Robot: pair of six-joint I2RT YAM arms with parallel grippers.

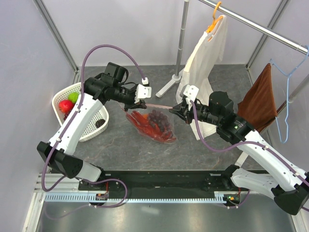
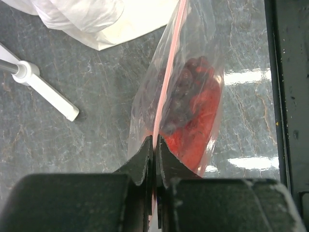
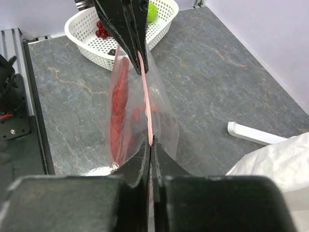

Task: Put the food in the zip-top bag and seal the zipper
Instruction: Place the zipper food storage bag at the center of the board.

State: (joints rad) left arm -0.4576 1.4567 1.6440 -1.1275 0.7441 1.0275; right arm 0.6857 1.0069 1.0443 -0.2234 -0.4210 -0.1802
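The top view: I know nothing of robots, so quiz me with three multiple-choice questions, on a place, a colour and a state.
1. Where on the table does the white basket stand?
A. At its left side
B. At its right side
C. In the middle
2. What colour is the strip along the top edge of the clear bag?
A. Blue
B. Green
C. Pink
3. How do the left gripper and the right gripper stand?
A. Both open
B. Both shut on the strip
C. One shut, one open
Answers: 1 A, the basket sits at the left in the top view. 2 C, both wrist views show a pink line. 3 B, each wrist view shows jaws pinched on the strip.
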